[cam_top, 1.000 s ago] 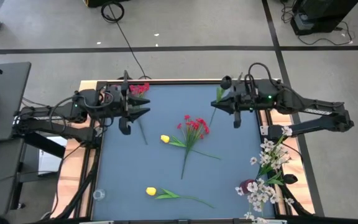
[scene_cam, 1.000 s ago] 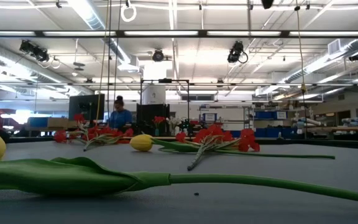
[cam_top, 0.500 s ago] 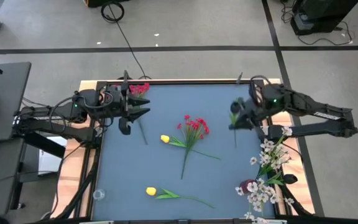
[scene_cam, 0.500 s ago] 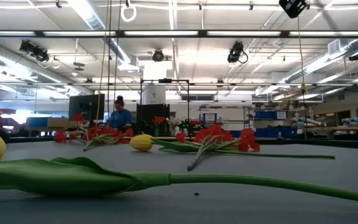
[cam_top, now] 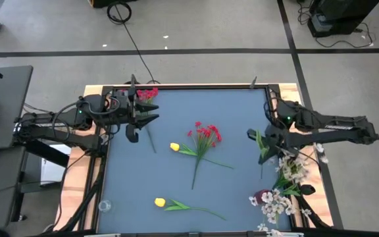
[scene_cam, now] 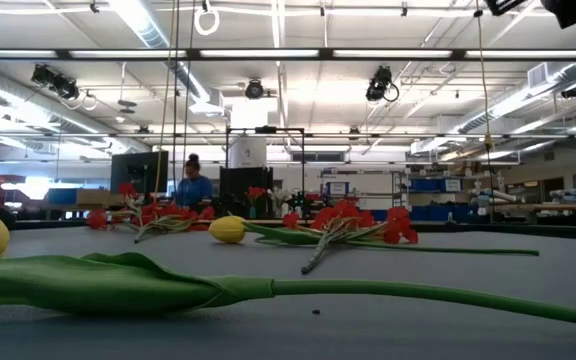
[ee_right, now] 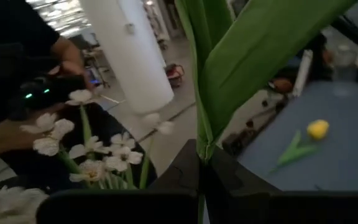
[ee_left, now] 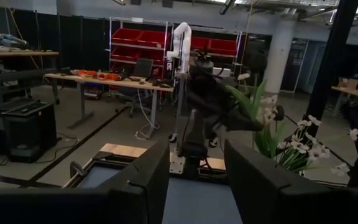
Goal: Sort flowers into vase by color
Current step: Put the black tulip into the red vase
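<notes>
My right gripper is over the table's right side, next to the white blossom sprays, and is shut on a green flower stem with long leaves. Its blossom is hidden. The white sprays stand in a dark red vase. My left gripper hangs open at the far left corner, above a red flower that lies flat. A red cluster and two yellow tulips lie on the mat. My right gripper pinches the green flower between its two fingers where the leaves meet the stem. The leaves stand out past the fingertips. The flower is lifted clear of the table, and its thin stem trails toward the near edge.
A small clear glass stands at the near left corner. The wooden table rim frames the blue mat. In the low view a tulip's leaf and stem lie across the foreground. People show in the room beyond.
My right gripper has carried the green flower from the far right part of the table toward the near edge and slightly right, up to the white sprays. The stem, which slanted leftward before, now points toward the near edge. The left arm has kept still.
</notes>
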